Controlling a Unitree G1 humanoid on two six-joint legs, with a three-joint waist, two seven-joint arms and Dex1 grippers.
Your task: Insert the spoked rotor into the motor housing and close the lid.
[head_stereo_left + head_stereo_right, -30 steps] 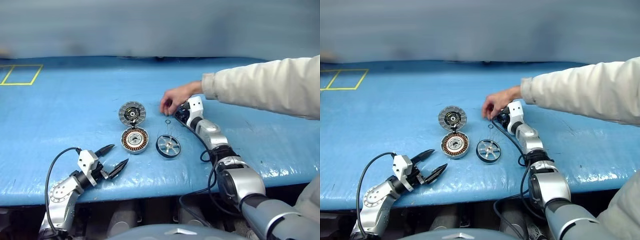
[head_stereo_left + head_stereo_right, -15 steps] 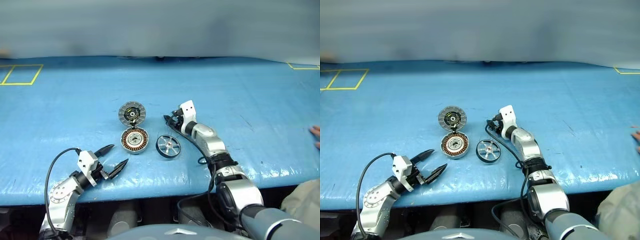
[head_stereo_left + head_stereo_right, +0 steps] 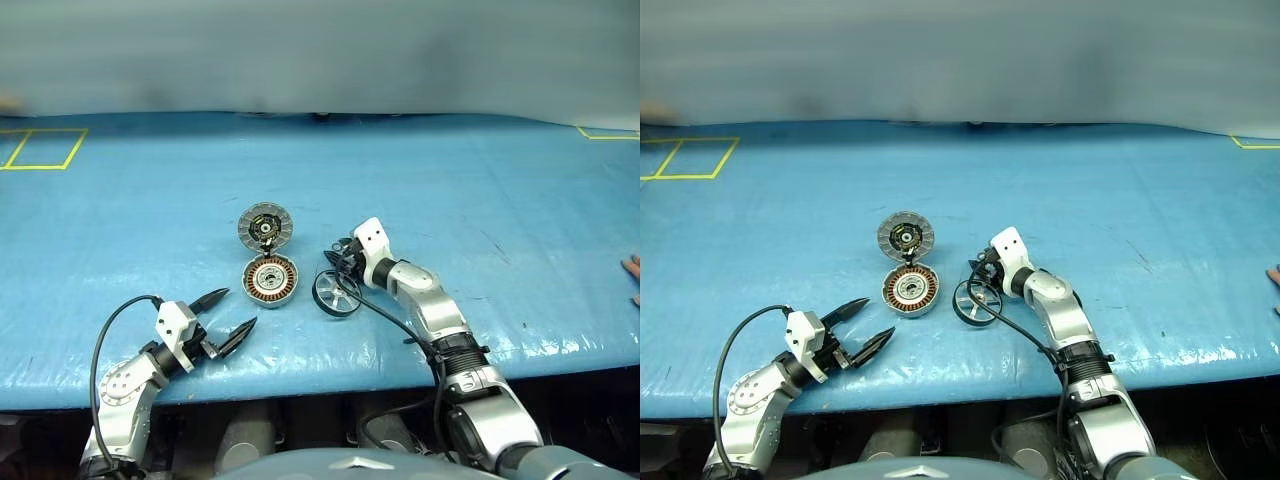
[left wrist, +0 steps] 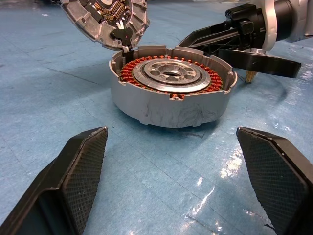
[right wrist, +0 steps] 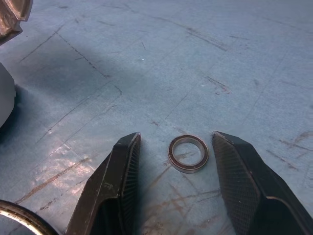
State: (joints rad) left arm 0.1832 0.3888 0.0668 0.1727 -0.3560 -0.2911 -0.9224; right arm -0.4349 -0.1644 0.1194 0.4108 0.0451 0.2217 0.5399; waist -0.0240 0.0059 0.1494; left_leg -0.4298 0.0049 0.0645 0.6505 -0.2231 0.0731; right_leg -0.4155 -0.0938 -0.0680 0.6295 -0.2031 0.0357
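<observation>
Motor housing (image 4: 171, 105) matt grey metal; table cover (image 3: 500, 190) glossy, scuffed.

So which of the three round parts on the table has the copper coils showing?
The motor housing, the middle one in the head view. Copper windings ring its silver hub. The lid behind it shows a ribbed grey face, and the spoked rotor beside it is an open silver wheel.

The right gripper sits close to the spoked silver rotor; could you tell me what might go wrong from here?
1. The right gripper stands open around a small loose metal ring, which it might grab instead.
2. Its arm crosses the spoked silver rotor and may knock it toward the copper-wound motor housing.
</observation>
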